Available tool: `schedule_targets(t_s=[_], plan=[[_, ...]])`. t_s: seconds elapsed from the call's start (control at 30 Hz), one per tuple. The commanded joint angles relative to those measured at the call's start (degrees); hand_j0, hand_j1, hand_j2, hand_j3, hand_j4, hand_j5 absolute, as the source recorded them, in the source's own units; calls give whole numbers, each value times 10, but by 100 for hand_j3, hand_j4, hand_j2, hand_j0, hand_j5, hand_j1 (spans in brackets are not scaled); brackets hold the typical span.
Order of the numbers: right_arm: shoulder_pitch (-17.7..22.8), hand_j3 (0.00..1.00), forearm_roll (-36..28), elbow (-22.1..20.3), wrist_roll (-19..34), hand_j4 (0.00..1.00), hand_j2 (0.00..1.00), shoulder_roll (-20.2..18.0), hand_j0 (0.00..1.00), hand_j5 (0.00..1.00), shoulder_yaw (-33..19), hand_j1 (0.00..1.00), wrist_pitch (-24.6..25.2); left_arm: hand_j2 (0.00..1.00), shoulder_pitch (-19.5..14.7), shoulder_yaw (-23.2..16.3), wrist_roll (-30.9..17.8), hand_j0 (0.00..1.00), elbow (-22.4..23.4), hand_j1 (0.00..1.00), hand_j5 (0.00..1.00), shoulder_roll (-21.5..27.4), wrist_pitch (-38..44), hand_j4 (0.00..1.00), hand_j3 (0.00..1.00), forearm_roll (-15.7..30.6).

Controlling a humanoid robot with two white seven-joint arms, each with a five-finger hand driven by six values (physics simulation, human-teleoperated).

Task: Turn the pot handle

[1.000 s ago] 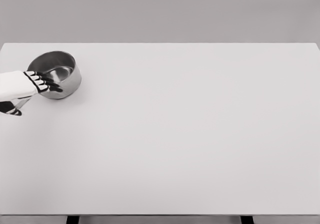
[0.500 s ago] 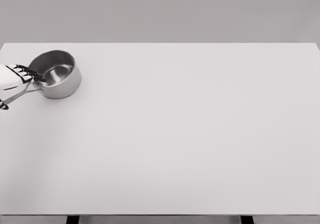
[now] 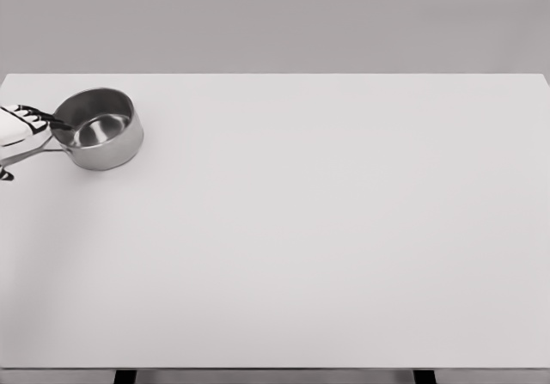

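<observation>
one robot hand (image 3: 19,124) beside one steel pot (image 3: 101,130), one white table (image 3: 326,229)

The left hand (image 3: 19,124) is cut off by the picture's left edge, only part of its white body and its dark fingers showing. It covers part of the pot's handle (image 3: 36,149). Whether the fingers grip the handle cannot be told
</observation>
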Motion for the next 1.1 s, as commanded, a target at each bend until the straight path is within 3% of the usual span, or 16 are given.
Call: schedule_targets(t_s=[0.0, 0.1, 0.23, 0.7, 1.07], plan=[[-1, 100, 0, 0, 0, 100, 100, 0, 100, 100, 0, 100, 0, 100, 0, 4, 13, 100, 12, 100, 100, -5, 8, 100, 100, 2], [-1, 100, 0, -1, 0, 100, 100, 0, 100, 100, 0, 100, 0, 100, -1, 7, 13, 100, 14, 100, 100, -18, 44, 100, 100, 2], [0, 100, 0, -1, 0, 100, 100, 0, 100, 100, 0, 100, 0, 100, -18, 7, 13, 100, 56, 100, 100, -56, 74, 100, 100, -11], [-1, 100, 0, 0, 0, 100, 100, 0, 100, 100, 0, 100, 0, 100, -41, 7, 15, 100, 84, 100, 100, -114, 226, 100, 100, -17], [-1, 100, 0, 0, 0, 100, 100, 0, 100, 100, 0, 100, 0, 100, -44, 7, 82, 100, 86, 100, 100, -127, 249, 100, 100, -32]])
